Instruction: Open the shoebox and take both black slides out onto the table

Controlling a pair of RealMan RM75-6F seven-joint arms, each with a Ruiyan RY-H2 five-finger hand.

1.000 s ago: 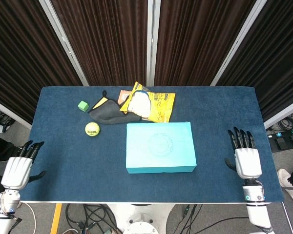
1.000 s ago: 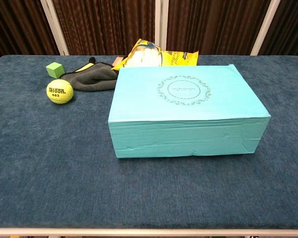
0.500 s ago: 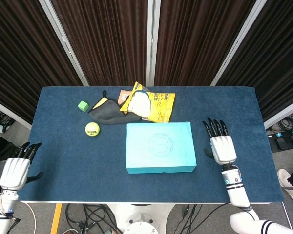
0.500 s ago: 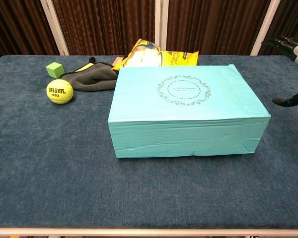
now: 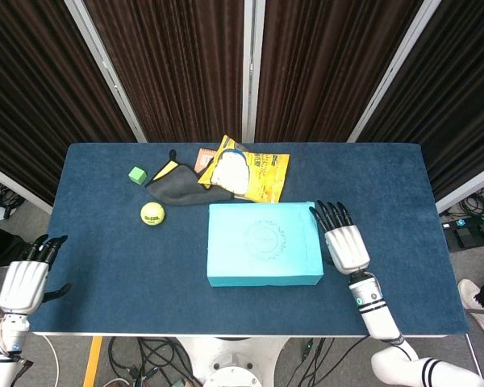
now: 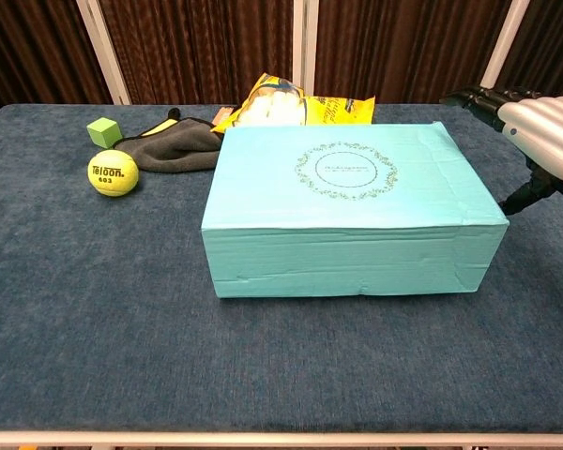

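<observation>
We read "Teloon 603" on the yellow-green felt tennis ball (image 6: 113, 172); right hand (image 5: 344, 243) spread, empty, beside the closed turquoise cardboard shoebox (image 5: 264, 243); left hand (image 5: 27, 282) likewise empty.

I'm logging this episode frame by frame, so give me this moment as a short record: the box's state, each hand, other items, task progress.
box: turquoise shoebox, lid on, mid-table
right hand: right hand open, fingers straight, at the box's right side; contact unclear
left hand: left hand open, off the table's left edge, holding nothing
other items: tennis ball, green cube, dark cloth, yellow snack bag, all behind or left of the box
slides: not visible
progress: box unopened
</observation>
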